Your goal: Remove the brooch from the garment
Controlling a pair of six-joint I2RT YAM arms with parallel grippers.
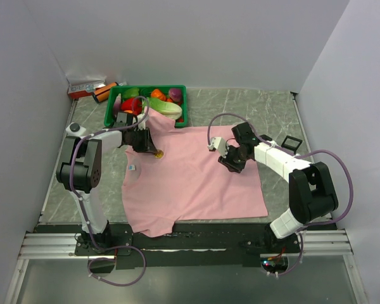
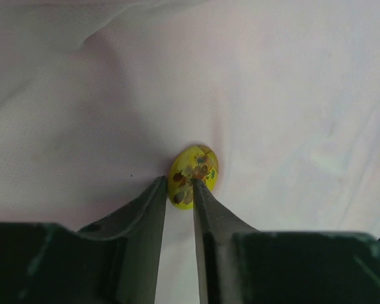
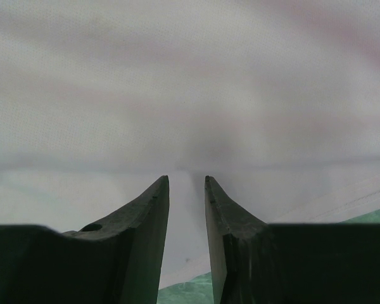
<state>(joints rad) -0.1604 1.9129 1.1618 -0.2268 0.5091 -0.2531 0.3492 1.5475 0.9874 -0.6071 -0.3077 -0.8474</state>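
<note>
Action left of centre in the overhead view: the large pink short-sleeved cloth garment [image 1: 196, 183] lies spread flat on the grey marbled table [image 1: 253, 104]. A small yellow oval speckled brooch [image 2: 196, 161] sits near its upper left corner. The left gripper [image 2: 179, 183] has its tips at the brooch's lower edge, jaws narrow. Pinching or only touching, I cannot tell. The right gripper [image 3: 187, 180] sits low at the garment's upper right edge, jaws slightly apart with cloth behind them. Holding or not, I cannot tell.
</note>
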